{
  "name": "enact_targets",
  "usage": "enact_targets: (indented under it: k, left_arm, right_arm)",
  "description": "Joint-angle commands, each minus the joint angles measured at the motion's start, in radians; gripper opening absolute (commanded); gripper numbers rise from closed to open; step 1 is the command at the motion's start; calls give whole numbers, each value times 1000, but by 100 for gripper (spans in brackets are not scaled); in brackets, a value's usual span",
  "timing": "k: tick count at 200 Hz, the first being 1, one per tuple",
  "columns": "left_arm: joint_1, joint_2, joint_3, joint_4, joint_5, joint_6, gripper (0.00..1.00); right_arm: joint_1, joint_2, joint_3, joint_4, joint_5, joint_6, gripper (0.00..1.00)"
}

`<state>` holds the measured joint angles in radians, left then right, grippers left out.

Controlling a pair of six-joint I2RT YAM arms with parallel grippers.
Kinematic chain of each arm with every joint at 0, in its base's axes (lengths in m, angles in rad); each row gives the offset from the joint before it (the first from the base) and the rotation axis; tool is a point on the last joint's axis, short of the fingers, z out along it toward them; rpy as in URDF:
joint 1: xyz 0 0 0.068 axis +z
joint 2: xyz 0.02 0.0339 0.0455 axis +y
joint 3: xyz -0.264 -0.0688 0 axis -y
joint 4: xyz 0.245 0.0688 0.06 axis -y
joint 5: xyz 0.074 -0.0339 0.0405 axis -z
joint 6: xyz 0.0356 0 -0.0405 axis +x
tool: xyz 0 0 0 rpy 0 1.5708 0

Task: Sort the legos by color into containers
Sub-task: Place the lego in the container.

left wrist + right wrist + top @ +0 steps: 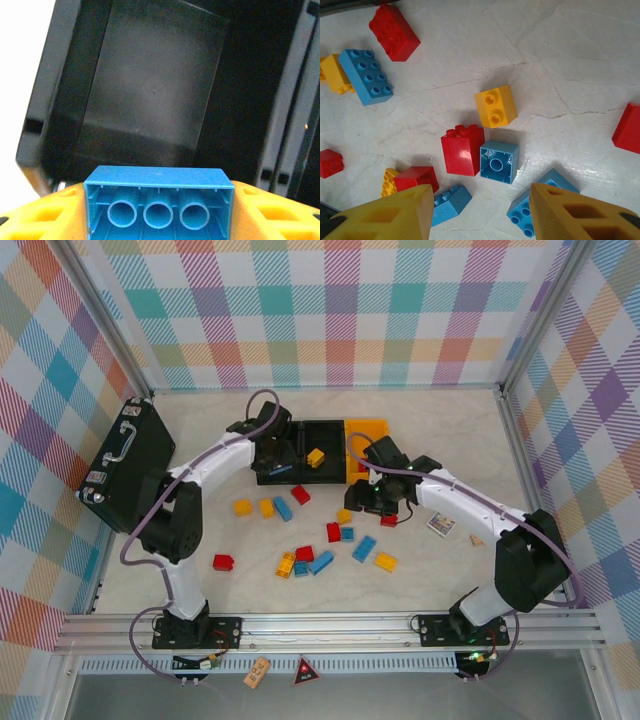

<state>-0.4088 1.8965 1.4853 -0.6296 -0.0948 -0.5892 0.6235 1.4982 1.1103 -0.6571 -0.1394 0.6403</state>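
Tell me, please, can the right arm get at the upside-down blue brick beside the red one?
Probably yes. The right arm's fingers are open and the blue brick lies just ahead of the gap between them with nothing over it. The red brick close beside it may crowd one finger.

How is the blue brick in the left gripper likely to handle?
Probably stiff and light: the blue brick shows a hollow underside with three tubes. Its smooth, flat walls might slip a little in the left gripper. Being boxy, it should land without rolling in the black bin under it.
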Motion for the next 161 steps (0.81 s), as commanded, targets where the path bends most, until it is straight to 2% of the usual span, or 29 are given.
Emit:
enact_targets:
  k: [1,39,62,91,161]
  left_arm:
    - [15,38,66,-41,-5,20,57]
    - [20,69,93,-37,-9,26,60]
    - [22,72,100,-40,-3,27,70]
    - [19,50,88,-32,1,29,75]
    - [15,-43,29,-1,44,32,75]
  right_arm:
    - [8,-24,-15,4,15,16,53]
    - [8,-27,-20,2,24,19,53]
    - [9,-20,-15,2,24,16,53]
    - [8,-12,-9,2,26,13,53]
    - [8,7,0,11,21,11,53]
